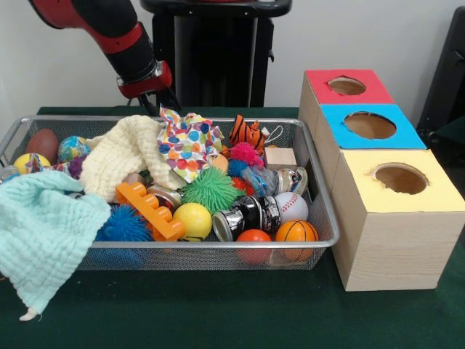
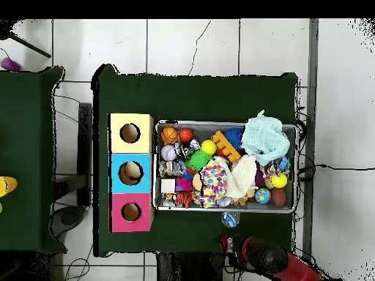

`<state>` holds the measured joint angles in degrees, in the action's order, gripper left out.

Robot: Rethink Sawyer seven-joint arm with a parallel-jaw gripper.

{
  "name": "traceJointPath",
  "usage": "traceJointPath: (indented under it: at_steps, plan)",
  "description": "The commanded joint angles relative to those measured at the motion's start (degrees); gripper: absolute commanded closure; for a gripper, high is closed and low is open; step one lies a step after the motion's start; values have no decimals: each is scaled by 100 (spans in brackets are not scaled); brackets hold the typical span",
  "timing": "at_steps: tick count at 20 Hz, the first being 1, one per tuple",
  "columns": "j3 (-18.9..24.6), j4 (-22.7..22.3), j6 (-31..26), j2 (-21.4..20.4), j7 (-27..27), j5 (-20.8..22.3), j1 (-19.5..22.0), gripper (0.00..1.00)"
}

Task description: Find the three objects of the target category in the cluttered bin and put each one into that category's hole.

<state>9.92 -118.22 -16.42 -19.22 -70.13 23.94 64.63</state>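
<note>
No writing is legible. One mesh bin (image 1: pixel 320 190), three holed boxes: red (image 1: pixel 341 98), blue (image 1: pixel 367 131), yellow (image 1: pixel 396 211). The hand is open.

A green table (image 2: pixel 198 88) stands on a white tiled floor (image 2: pixel 176 44), with a pale wall (image 1: pixel 363 36) behind it. A second green table (image 2: pixel 29 161) stands beside it, a strip of floor between them; a yellow thing (image 2: pixel 6 186) lies at its outer edge. A thin black cable (image 2: pixel 329 167) runs over the tiles past the first table's other side
</note>
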Motion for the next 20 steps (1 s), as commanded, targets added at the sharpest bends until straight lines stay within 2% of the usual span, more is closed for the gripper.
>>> traceJointPath:
  at_steps: [1, 8, 9, 20]
  plan:
    - [445, 1542, 666, 1411, -766, -228, -53, 0]
    - [474, 1432, 963, 1410, -906, -273, 31, 0]
    - [488, 1414, 1014, 1419, -929, -277, 58, 100]
    - [457, 1444, 840, 1340, -930, -332, -76, 100]
